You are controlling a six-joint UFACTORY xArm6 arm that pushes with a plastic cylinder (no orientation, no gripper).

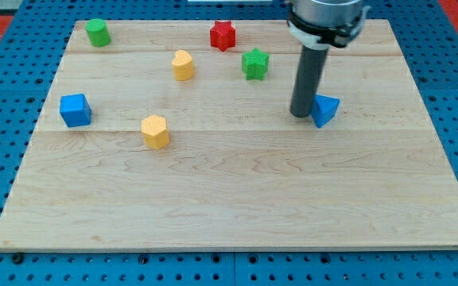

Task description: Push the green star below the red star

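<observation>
The green star (255, 63) lies near the view's top, right of centre. The red star (223, 35) lies up and to the left of it, close to the board's top edge. My rod comes down from the view's top right, and my tip (301, 114) rests on the board to the right of and below the green star, about a block's width away from it. The tip touches or nearly touches the left side of a blue triangular block (324, 110).
A yellow block (182, 65) sits left of the green star. A yellow hexagonal block (155, 131) and a blue cube (75, 110) lie at the left. A green block (97, 32) sits at the top left. The wooden board (237, 206) lies on a blue pegboard.
</observation>
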